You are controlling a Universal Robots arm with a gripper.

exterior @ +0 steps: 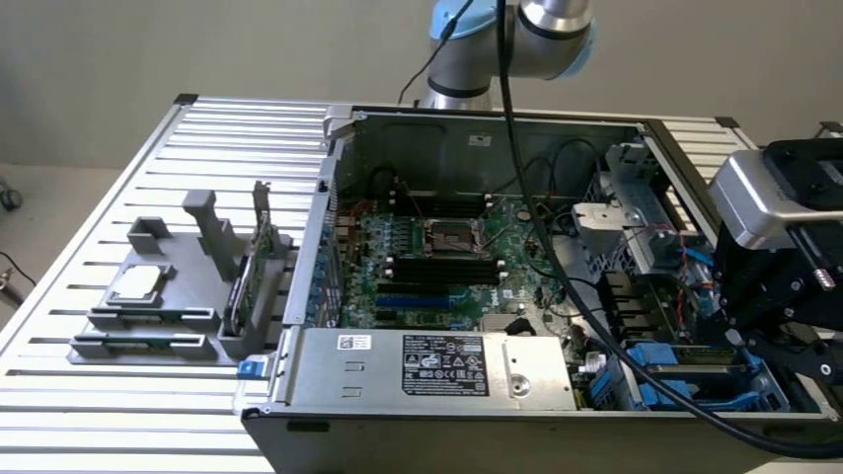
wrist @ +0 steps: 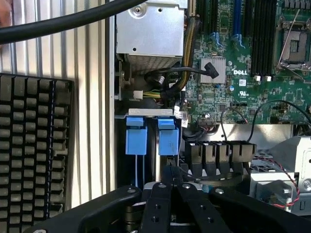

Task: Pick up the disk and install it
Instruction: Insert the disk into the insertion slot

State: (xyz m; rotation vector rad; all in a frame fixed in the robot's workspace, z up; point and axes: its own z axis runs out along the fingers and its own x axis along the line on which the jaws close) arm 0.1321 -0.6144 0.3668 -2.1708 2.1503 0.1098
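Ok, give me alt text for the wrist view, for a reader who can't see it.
A shut black claw points into an open computer case, its tips close to one of two blue tabs. Beyond them lie a green motherboard, a grey metal box and bundled cables; a thick black cable crosses the slatted table outside the case.

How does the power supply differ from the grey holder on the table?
The power supply is a silver box with a black label; the holder is matt grey, with upright posts. The power supply sits inside the case; the holder lies outside it, on the table. Both are greyish.
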